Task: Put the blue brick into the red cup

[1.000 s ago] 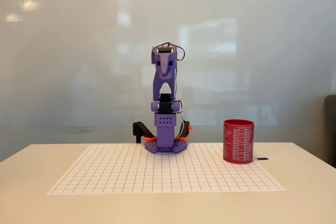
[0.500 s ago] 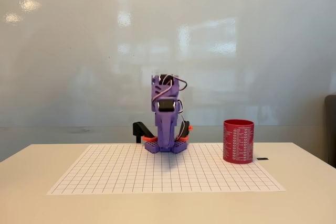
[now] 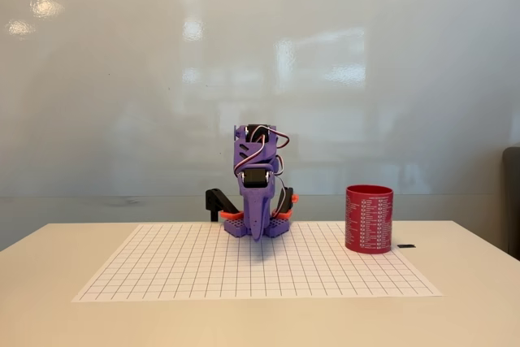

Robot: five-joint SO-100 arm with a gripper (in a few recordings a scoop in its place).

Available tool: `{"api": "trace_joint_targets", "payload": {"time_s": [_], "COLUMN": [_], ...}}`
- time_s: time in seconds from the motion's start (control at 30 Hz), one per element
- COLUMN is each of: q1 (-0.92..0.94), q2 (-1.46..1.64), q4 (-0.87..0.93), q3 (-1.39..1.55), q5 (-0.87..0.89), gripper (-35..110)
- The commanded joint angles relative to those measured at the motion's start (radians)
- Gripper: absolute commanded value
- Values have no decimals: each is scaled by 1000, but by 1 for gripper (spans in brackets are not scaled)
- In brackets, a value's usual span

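While the purple arm's gripper [image 3: 257, 233] points down mid-frame, jaw state unclear, the red cup [image 3: 369, 219] stands right, looking rigid, light, easily tipped; no brick visible.

A pale cream tabletop [image 3: 49, 314] fills the lower part of the frame. On it lies a white sheet printed with a thin dark grid [image 3: 187, 270], spreading across the lower middle. A small flat black item [image 3: 406, 245] lies on the tabletop at the right, just beyond the sheet's far right corner. A glossy whitish wall [image 3: 122, 79] with soft light reflections spans the upper frame, and a dark object [image 3: 512, 197] sits at the right edge
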Motion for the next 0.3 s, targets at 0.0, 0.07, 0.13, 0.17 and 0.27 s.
{"api": "trace_joint_targets", "payload": {"time_s": [0.0,0.07,0.13,0.17,0.27], "q1": [-8,-8,-8,-8,-8], "q2": [0,0,0,0,0], "q4": [-12,-12,-12,-12,-12], "q3": [-12,-12,-12,-12,-12], "q5": [9,9,9,8,5], "gripper": [-1,-1,-1,-1,-1]}}
